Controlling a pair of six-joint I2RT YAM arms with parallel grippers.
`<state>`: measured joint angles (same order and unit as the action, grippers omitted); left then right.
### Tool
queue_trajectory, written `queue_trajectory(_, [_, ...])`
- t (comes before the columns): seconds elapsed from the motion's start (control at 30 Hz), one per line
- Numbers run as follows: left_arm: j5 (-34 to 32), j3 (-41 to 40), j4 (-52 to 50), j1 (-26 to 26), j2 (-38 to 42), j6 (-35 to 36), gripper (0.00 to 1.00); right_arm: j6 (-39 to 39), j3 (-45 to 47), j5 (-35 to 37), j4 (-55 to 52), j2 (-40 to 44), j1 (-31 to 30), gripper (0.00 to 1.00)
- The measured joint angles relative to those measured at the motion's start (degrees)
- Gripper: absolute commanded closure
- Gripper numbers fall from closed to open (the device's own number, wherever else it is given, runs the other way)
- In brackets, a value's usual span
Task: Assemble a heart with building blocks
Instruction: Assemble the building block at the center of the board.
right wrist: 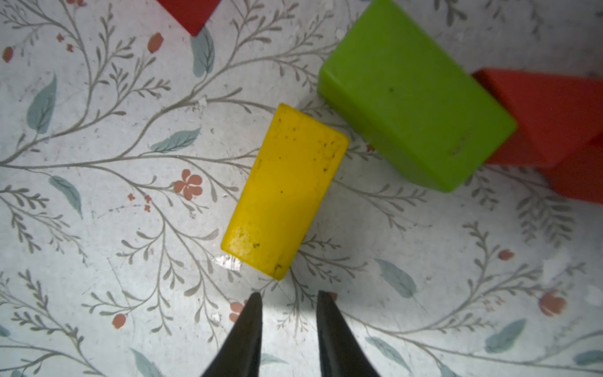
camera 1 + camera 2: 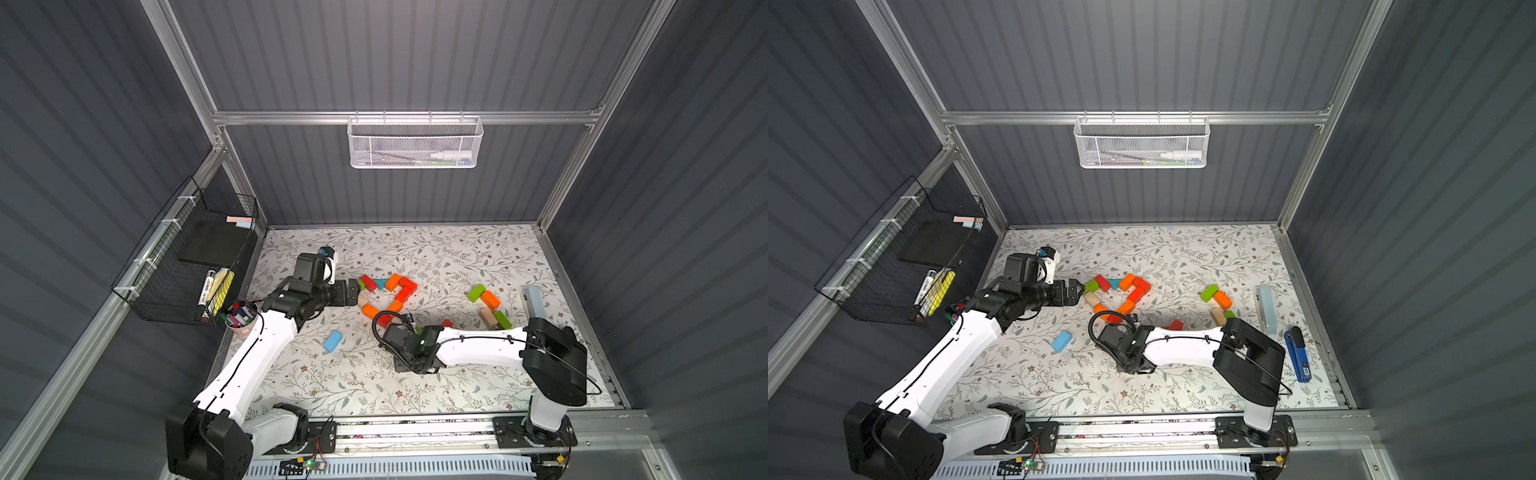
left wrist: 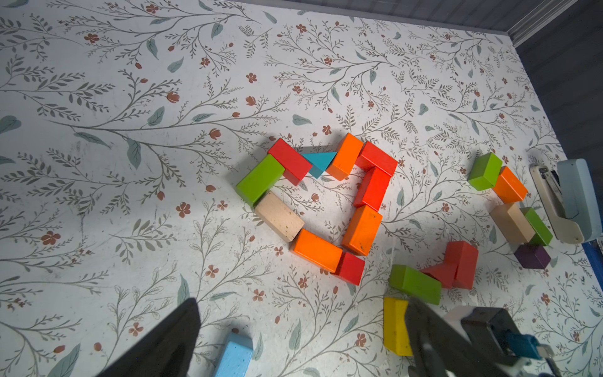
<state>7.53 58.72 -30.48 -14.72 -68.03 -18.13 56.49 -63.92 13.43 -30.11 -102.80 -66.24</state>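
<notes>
Currently: right arm at the yellow brick

Step in hand, by my reading — bringing one more piece to the heart. A closed ring of red, orange, green, teal and tan wooden blocks already lies near the middle of the floral-patterned tabletop, with each block touching its neighbours.

Right gripper: pointed down at the table, jaws narrow with only a slim gap and nothing between them. Its tips stand just short of one end of the yellow painted wooden brick, which lies flat and apart from the ring. One far corner of that brick sits just beside a lime-green wooden brick; I cannot tell whether they touch. The green brick butts against a red wooden block.

Left gripper: jaws wide and empty, held high above the table, well back from the ring.

Next move, as I judge it: the gap looks too slim to span the yellow brick. For a grasp I would reopen, centre over the long sides and descend — clear of the green neighbour. For a push, the near-closed tips must meet the end face squarely, or the brick will swivel.
</notes>
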Motion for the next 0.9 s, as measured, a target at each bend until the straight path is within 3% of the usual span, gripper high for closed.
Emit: queue_trajectory(0.9, [0.00,-0.02,0.00,0.00,-0.15,0.00,0.01,-0.66,-1.77,-1.88,5.16,-1.57,2.91,0.77])
